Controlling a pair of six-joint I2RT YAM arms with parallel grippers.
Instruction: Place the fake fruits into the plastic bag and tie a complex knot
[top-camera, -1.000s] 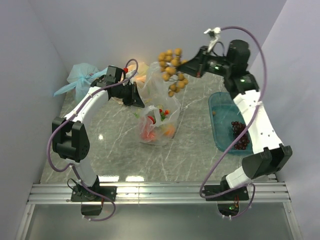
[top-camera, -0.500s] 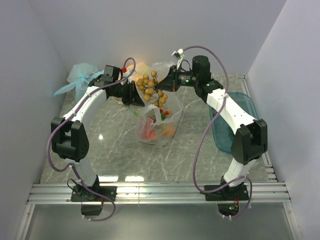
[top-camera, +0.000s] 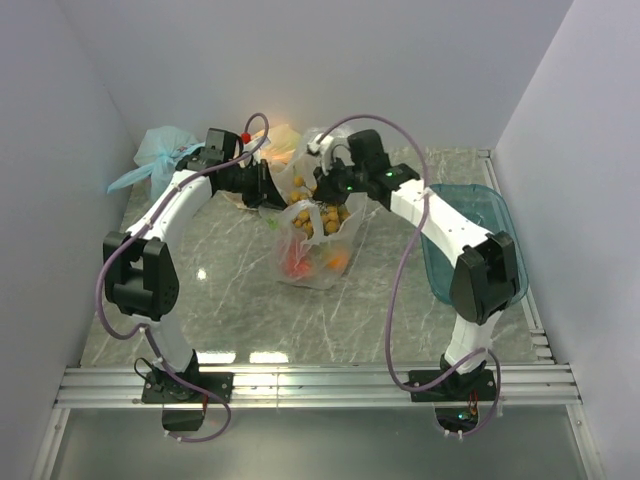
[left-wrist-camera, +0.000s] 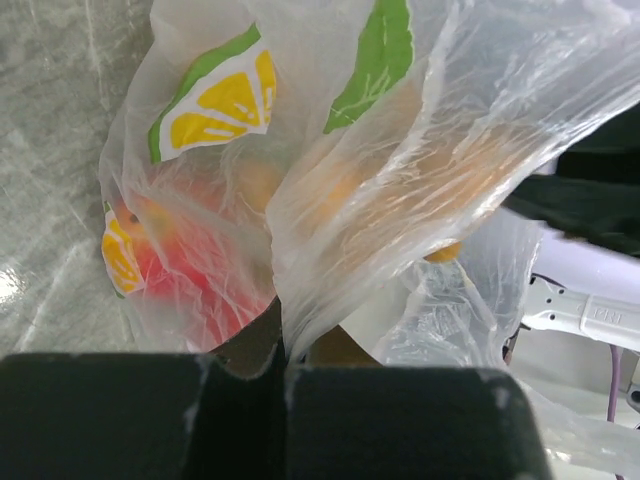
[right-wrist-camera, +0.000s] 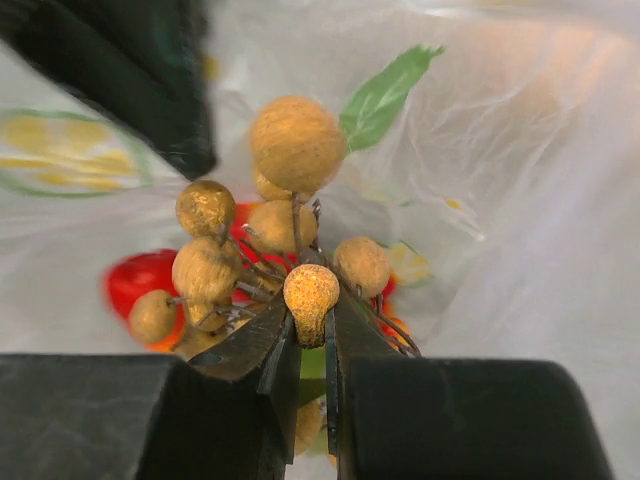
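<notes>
The plastic bag (top-camera: 322, 268) sits at the table's centre and already holds red and orange fruits (top-camera: 297, 264). At the bag's ten o'clock, the left gripper (left-wrist-camera: 283, 345) is clenched on a fold of the rim, lifting the mouth. At twelve o'clock, the right gripper (right-wrist-camera: 310, 340) pinches the stem of a tan berry cluster (right-wrist-camera: 275, 225) hanging inside the mouth, not yet released. Loading looks well along. The arm hides much of the teal tray (top-camera: 492, 210) at three o'clock, so remaining fruit cannot be told. The handles are untied, so the knot is all to do.
</notes>
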